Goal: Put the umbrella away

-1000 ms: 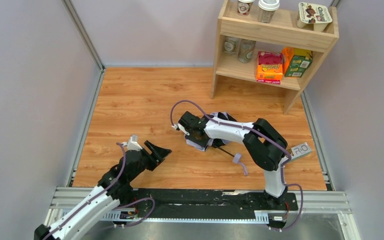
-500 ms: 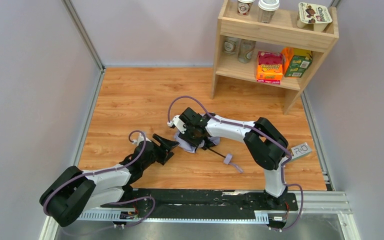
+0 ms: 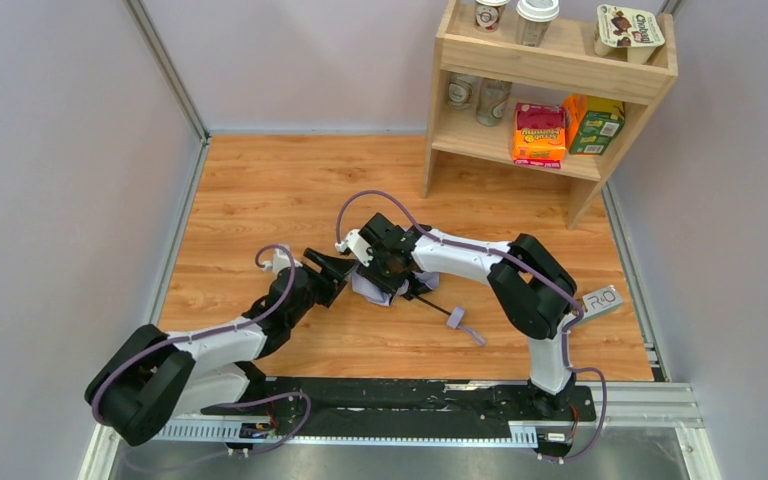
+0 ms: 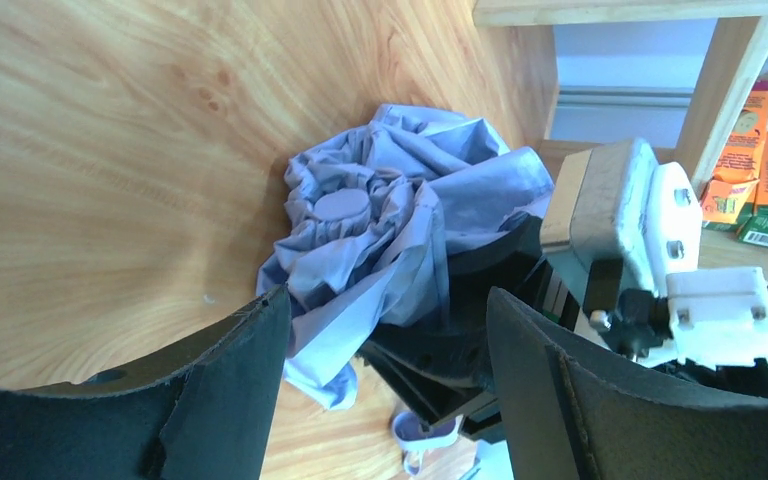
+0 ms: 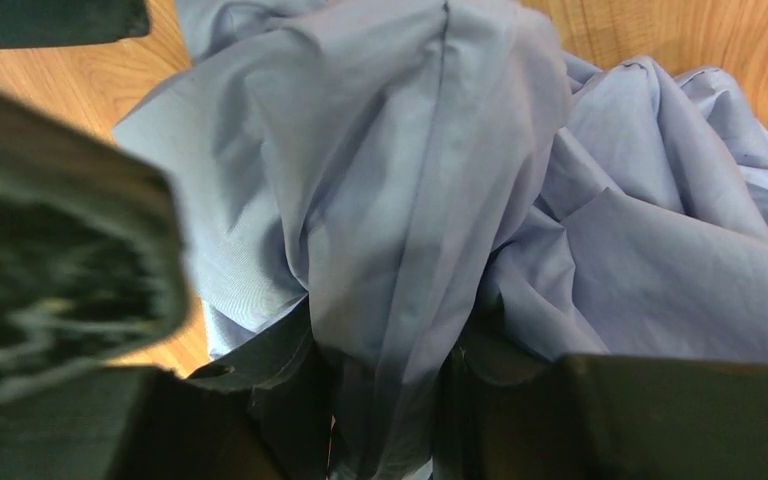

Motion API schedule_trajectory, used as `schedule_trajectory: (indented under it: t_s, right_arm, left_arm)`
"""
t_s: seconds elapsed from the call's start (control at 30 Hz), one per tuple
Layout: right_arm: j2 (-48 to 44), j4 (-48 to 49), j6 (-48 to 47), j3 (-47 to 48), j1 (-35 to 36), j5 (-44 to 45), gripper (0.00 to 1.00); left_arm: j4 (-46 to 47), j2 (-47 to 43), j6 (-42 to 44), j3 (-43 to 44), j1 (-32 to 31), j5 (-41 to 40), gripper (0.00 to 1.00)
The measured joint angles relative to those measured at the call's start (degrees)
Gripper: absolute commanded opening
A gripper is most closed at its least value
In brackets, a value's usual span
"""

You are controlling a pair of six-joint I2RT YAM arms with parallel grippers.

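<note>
The umbrella (image 3: 372,288) lies crumpled on the wooden floor at mid-table, pale lavender fabric with a slim black shaft and a strap tab (image 3: 463,327) trailing to the right. In the left wrist view the bunched canopy (image 4: 390,220) sits just ahead of my open jaws. My left gripper (image 3: 333,270) is open, right beside the fabric's left edge. My right gripper (image 3: 385,272) is shut on a fold of the umbrella fabric (image 5: 400,200), pinched between its fingers (image 5: 260,400).
A wooden shelf unit (image 3: 550,75) stands at the back right with cups, jars and orange and green boxes. A small grey label block (image 3: 601,298) lies by the right arm. Grey walls close the left and right sides.
My left arm has swung forward and right, bringing its open gripper up against the umbrella. My right gripper has dragged the fabric slightly left, the strap tab following.
</note>
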Motion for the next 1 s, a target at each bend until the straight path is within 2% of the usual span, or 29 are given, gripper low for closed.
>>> schedule_trajectory:
  t_s: [0.27,0.43,0.57,0.67,0.73,0.83,0.9,0.97,1.0]
  right_arm:
    - [0.4,-0.7,0.0,0.9,-0.2,-0.6,0.0]
    - [0.4,-0.7,0.0,0.8,-0.2,-0.7,0.0]
    - [0.1,-0.3,-0.2,0.5,-0.2,-0.7,0.0]
    - [0.1,-0.4,-0.4,0.5,-0.2,-0.7,0.0]
    - [0.1,-0.4,-0.5,0.5,-0.2,-0.6,0.0]
    - [0.2,-0.5,-0.5,0.6,-0.2,-0.5,0.0]
    - [0.2,-0.4,-0.3,0.6,-0.1,-0.3,0.0]
    - [0.2,-0.4,-0.1,0.6,0.0,0.0,0.12]
    - [0.1,-0.3,0.2,0.5,0.1,0.3,0.26]
  left_arm:
    - [11.0,13.5,2.8,2.4,0.7,0.7,0.79]
    - [20.4,25.0,2.8,3.7,1.8,1.8,0.79]
    - [23.9,29.1,3.0,5.8,2.2,2.6,0.79]
    - [26.7,31.9,3.0,7.2,2.2,2.8,0.71]
    - [28.6,33.5,3.0,7.2,2.3,2.7,0.59]
    - [31.2,36.2,3.5,7.2,2.2,3.0,0.31]
    - [33.8,38.1,3.8,6.8,2.3,3.0,0.19]
    - [36.5,39.3,3.3,6.4,2.4,3.1,0.09]
    - [37.8,39.8,3.1,6.2,2.4,3.3,0.06]
